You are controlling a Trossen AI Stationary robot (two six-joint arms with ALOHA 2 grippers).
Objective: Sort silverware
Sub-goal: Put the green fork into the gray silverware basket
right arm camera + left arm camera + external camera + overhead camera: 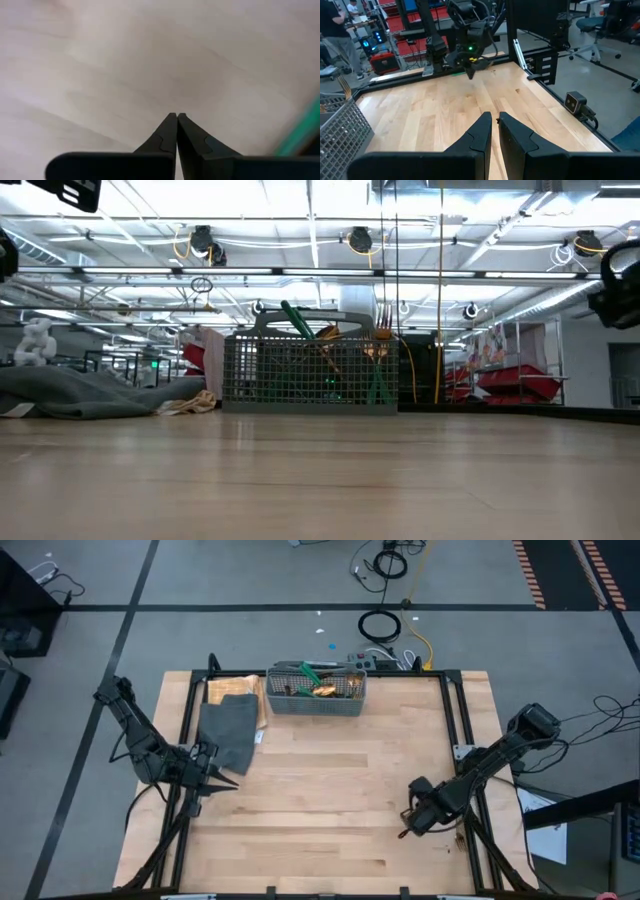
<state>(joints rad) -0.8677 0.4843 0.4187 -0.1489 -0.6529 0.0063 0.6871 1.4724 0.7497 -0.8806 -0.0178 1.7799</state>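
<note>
The grey mesh basket stands at the table's far edge, middle. Silverware with gold heads and green handles stands inside it, and the handles and fork heads stick out above its rim. My left gripper hovers at the table's left side, slightly open and empty, pointing right. My right gripper is low over the right part of the table, shut, with nothing between its fingers. A blurred green strip lies beside it; what it is I cannot tell.
A grey folded cloth lies at the far left, partly over a tan cloth. Black frame rails run along the table's sides. Bare wood spans the middle and the near side.
</note>
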